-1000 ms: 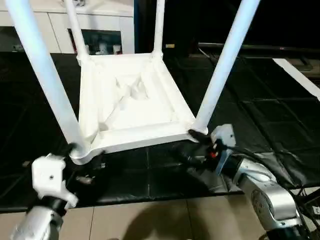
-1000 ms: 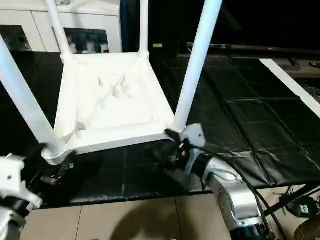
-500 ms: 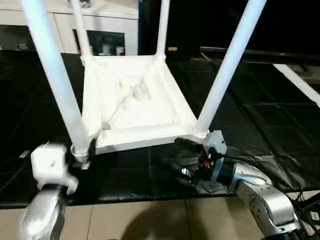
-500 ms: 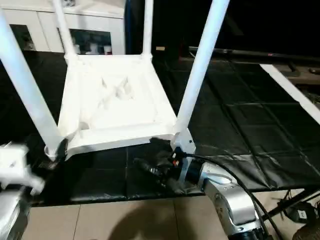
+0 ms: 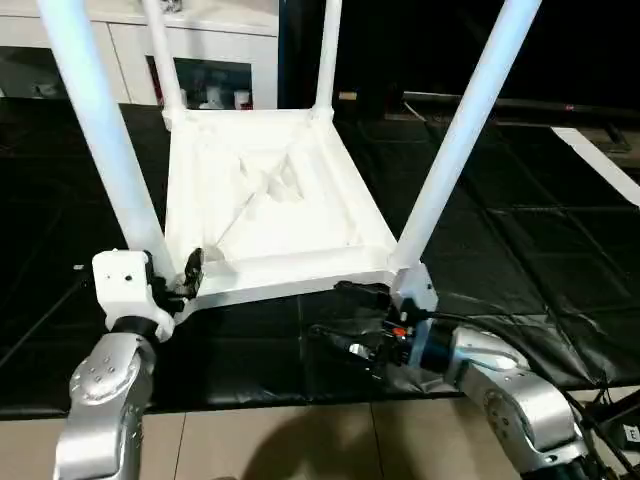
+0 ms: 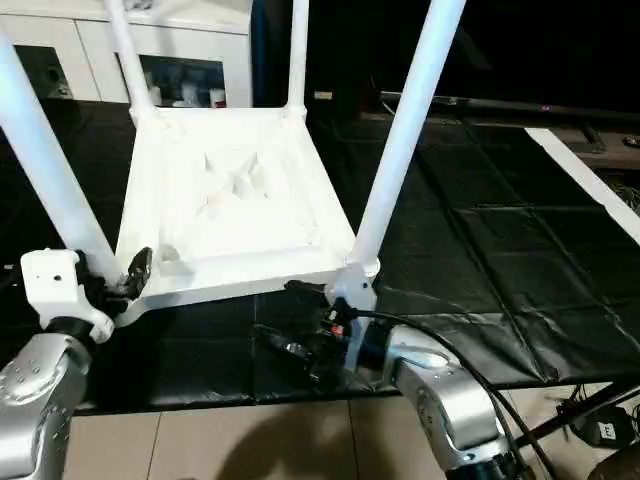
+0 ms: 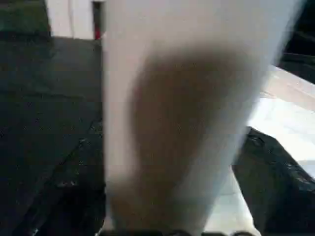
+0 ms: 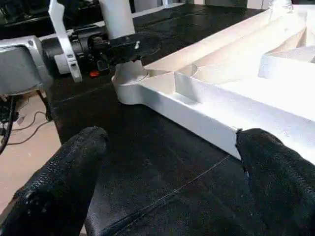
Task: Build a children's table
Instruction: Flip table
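Both grippers have shifted since a moment ago: the left one has come up to the near-left leg, the right one has moved left along the tabletop's near edge.

Left gripper [image 5: 180, 283] now straddles the base of the near-left leg [image 5: 100, 130], fingers either side; whether they press it I cannot tell. Right gripper [image 5: 345, 325] hangs with fingers [image 8: 59, 191] spread wide, holding nothing, just before the tabletop [image 5: 265, 200]. The children's table lies upside down on the black mat [image 5: 520, 230], four legs pointing up, a white cabinet [image 5: 215, 60] behind.
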